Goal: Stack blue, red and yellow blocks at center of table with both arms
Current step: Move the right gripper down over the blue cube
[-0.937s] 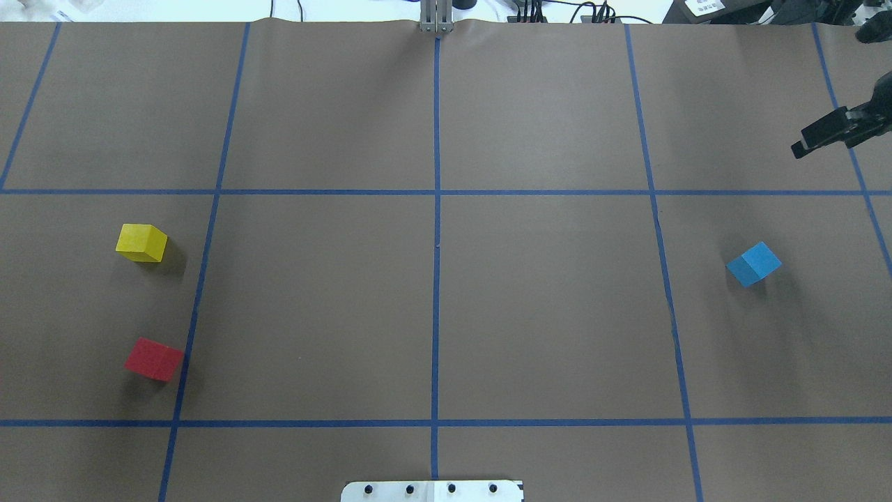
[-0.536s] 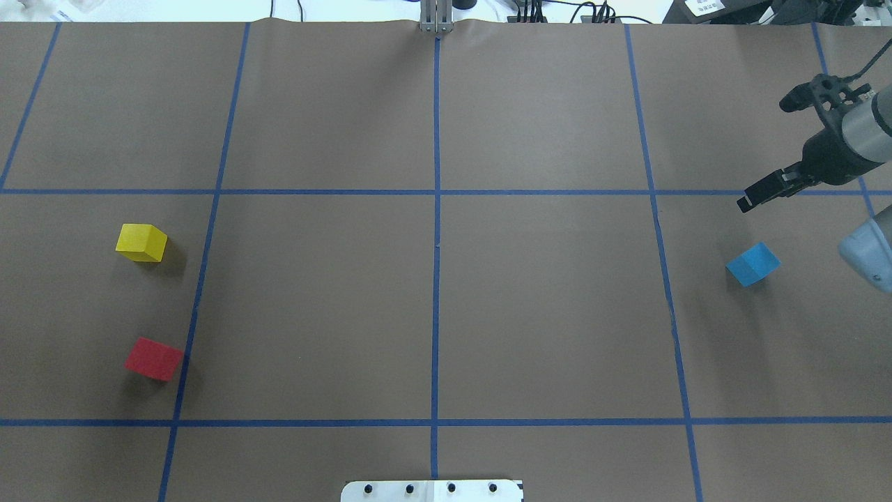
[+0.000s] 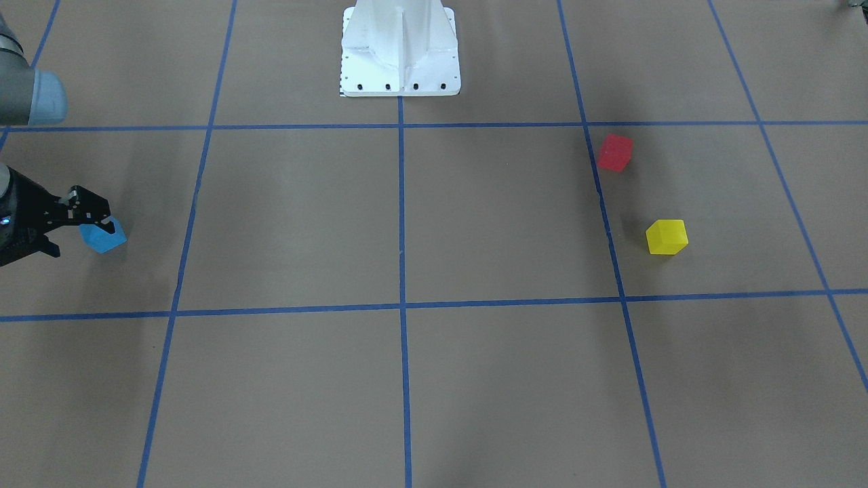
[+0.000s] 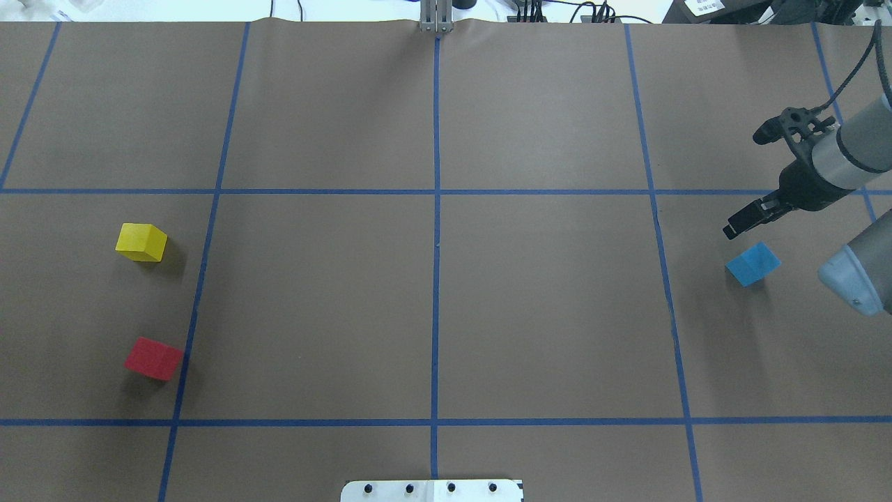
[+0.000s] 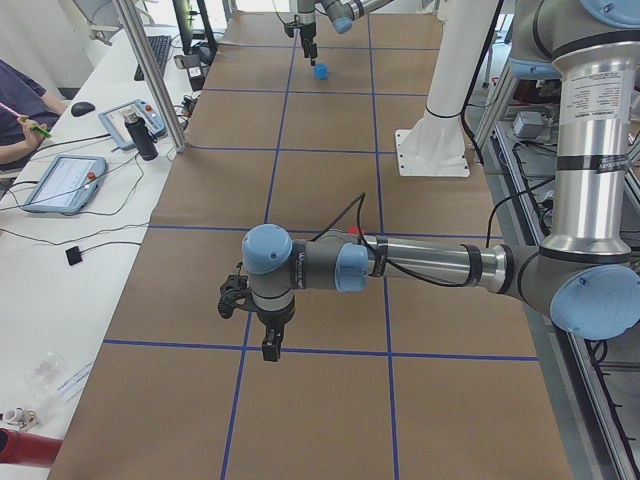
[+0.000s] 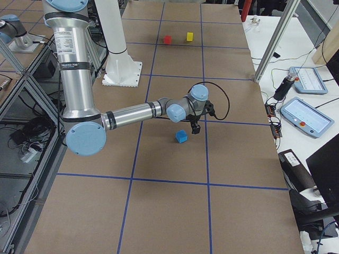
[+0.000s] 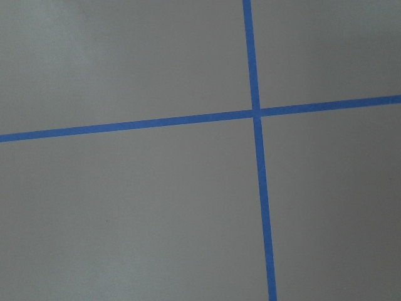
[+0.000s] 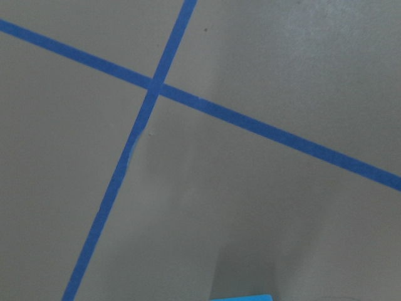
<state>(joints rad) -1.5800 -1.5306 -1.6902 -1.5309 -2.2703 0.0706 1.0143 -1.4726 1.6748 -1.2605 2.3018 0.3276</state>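
Now our empty, open-jawed right gripper had swung in from the table's right edge beside the blue block, so we judged its pick imminent.

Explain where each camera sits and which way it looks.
Front-facing: across the table, facing the robot's white base.
Overhead: behind the robot, looking down; right arm at right.
Exterior left: table's left end; left arm near.
Exterior right: opposite end; right arm near.
Left wrist: down on tape lines; no body.
Right wrist: down on tape, blue block at its edge.
Shared: both side views show blue block.
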